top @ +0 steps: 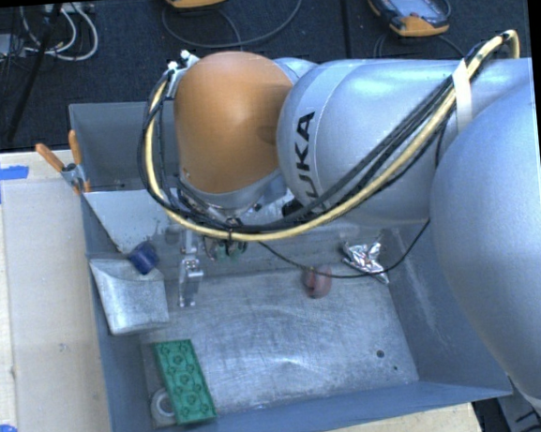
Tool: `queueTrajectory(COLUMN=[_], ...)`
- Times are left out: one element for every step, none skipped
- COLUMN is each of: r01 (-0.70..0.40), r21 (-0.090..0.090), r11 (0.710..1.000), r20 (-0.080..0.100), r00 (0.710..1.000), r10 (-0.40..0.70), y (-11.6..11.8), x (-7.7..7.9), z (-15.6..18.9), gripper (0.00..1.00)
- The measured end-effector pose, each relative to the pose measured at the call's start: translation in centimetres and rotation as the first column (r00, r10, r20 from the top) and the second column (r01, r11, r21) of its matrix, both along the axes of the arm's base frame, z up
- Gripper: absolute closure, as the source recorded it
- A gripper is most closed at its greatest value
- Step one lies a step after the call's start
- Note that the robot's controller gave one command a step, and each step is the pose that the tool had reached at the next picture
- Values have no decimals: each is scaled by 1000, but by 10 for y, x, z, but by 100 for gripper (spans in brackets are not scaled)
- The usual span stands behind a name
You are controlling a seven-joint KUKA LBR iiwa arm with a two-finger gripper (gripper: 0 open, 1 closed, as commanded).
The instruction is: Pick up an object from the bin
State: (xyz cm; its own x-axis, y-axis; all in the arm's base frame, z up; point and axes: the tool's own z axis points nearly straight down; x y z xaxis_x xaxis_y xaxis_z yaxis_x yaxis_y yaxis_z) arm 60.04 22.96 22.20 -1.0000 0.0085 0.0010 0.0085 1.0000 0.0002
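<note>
- Six loose things lie in the grey metal bin point(270, 425), none of them heaped.
- Two-finger metal gripper point(190, 285): low over the bin floor near the far-left corner, nothing visibly in it; whether it is apart or together cannot be told.
- Small blue cylinder point(144, 259): nearest thing, just left of the gripper at the far-left corner; its axis cannot be made out.
- Flat silvery-grey sheet point(131, 294): against the left wall, just beside the gripper, its right edge towards it.
- Green studded plastic brick point(184, 381): near-left corner, long axis running far to near, roughly along the left wall.
- Grey ring point(162, 406): touching the brick's left side.
- Small pinkish-brown round lump point(317, 282): mid-floor by the far wall, well apart from the gripper.
- Crumpled silver foil scrap point(364, 257): near the lump, towards the right wall.
</note>
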Motion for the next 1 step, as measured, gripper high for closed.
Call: queueTrajectory(r01=[134], r21=[-6], r11=[991], r20=[-11], r00=[991], r10=[-134], y=[-17], x=[-80], z=[-95], gripper=[0])
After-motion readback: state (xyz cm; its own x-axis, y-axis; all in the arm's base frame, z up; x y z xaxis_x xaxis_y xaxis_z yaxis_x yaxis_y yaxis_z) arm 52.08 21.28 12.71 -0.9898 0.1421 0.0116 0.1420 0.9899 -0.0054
